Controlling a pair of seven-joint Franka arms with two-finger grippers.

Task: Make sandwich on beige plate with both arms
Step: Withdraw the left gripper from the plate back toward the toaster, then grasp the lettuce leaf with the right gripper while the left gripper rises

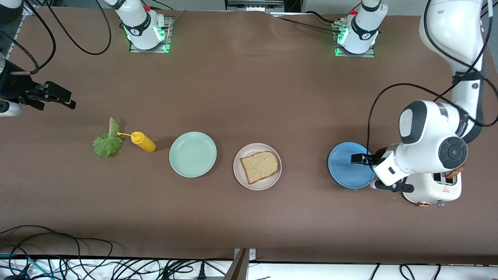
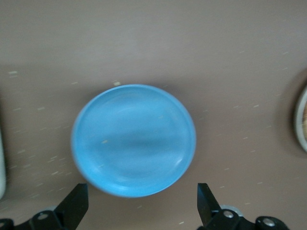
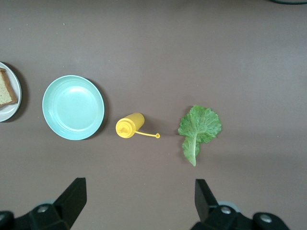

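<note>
Brown table [image 1: 249, 89] carries everything in one row: a lettuce leaf [image 1: 107, 140], a yellow bottle [image 1: 143, 141], a green plate [image 1: 193, 154], the beige plate [image 1: 242, 175] with one bread slice [image 1: 260, 166] on it, and a blue plate [image 1: 344, 171]. Right gripper [image 1: 58, 97] hangs open and empty near the lettuce, which lies toward the front camera from it (stem pointing away from that camera), so the right arm looks better placed. Left gripper [image 2: 141, 203] is open over the blue plate's edge.
</note>
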